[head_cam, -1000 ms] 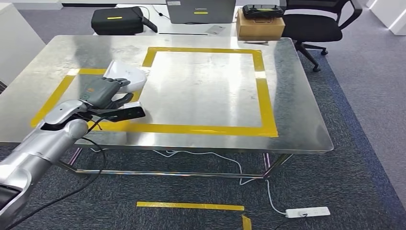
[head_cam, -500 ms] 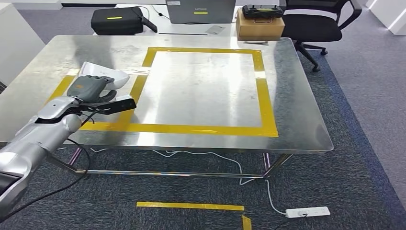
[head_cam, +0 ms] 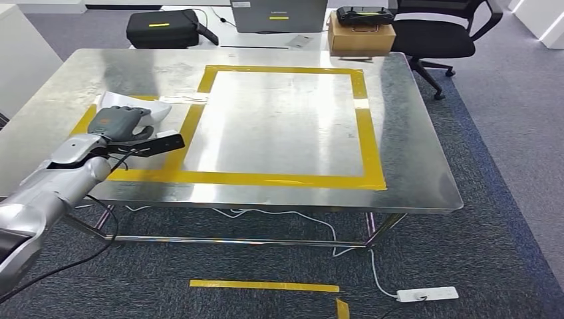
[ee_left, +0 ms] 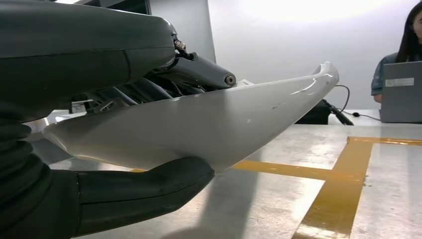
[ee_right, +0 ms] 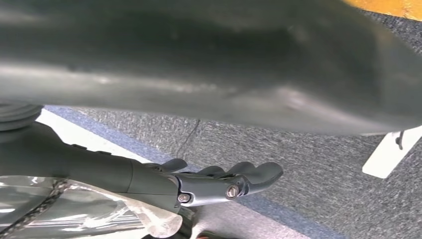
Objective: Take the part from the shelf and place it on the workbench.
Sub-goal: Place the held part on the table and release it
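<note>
The part point(head_cam: 143, 108), a white curved shell, is held in the left hand point(head_cam: 118, 123) above the left portion of the workbench point(head_cam: 412, 166), over the yellow tape point(head_cam: 279, 179) that marks that side of the surface. In the left wrist view the part point(ee_left: 209, 124) lies between the thick thumb point(ee_left: 144, 189) beneath it and the darker fingers point(ee_left: 199, 72) on its upper face, its pointed end projecting past the hand; whether its underside touches the metal top cannot be told. The silver left arm point(head_cam: 53, 193) enters from the lower left, with a black wrist camera point(head_cam: 163, 143) just beside the hand. To the right of the part, the tape frames a large rectangle of bare metal. Beyond the far edge of the workbench stand a black case point(head_cam: 163, 28), a laptop point(head_cam: 278, 14) and a cardboard box point(head_cam: 361, 36) with a black device on top; an office chair point(head_cam: 442, 30) stands at the far right. In the left wrist view, a person point(ee_left: 398, 59) sits behind the laptop. On the carpet under the workbench lie a white cable, a power strip point(head_cam: 427, 294) and a strip of tape point(head_cam: 264, 286). The right hand point(ee_right: 219, 181) hangs above the carpet, its fingers slightly curled and holding nothing.
</note>
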Available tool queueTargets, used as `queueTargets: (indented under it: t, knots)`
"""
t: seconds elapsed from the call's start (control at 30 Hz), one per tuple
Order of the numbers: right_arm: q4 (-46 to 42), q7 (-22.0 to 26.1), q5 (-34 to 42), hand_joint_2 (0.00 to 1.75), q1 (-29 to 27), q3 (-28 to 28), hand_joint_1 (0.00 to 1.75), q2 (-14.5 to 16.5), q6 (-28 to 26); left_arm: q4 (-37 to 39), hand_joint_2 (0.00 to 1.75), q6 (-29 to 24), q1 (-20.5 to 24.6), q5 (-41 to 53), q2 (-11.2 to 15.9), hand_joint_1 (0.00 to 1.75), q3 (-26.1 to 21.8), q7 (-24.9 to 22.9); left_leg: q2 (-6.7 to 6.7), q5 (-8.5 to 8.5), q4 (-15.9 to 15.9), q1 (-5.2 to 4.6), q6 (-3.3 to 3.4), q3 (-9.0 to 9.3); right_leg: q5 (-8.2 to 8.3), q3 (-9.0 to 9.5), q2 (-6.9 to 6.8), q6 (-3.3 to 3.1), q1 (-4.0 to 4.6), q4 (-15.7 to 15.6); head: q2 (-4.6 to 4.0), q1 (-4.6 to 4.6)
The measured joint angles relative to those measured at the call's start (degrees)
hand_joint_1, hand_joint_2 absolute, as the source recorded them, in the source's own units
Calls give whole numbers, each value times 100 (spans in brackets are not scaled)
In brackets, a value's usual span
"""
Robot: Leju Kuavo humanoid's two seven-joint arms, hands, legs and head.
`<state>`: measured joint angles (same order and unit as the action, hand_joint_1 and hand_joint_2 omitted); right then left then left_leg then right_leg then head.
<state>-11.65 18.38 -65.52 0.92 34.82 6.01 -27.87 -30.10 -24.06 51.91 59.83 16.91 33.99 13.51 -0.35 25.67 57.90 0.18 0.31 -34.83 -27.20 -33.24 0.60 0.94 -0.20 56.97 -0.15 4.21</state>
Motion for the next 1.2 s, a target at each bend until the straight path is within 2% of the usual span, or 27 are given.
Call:
queueTargets:
  t: [0.6,1.2]
  knots:
    - [0,-19,-46,0,-1,2,0,0,-4,389,175,-295,7,37,-69,175,-143,-15,0,0,0,0,0,0,0,0,0,0,0,0,0,0]
    - [0,-9,-99,0,-2,7,0,0,-1,480,175,-357,-1,203,-63,175,-164,-19,0,0,0,0,0,0,0,1,-1,0,0,1,0,0]
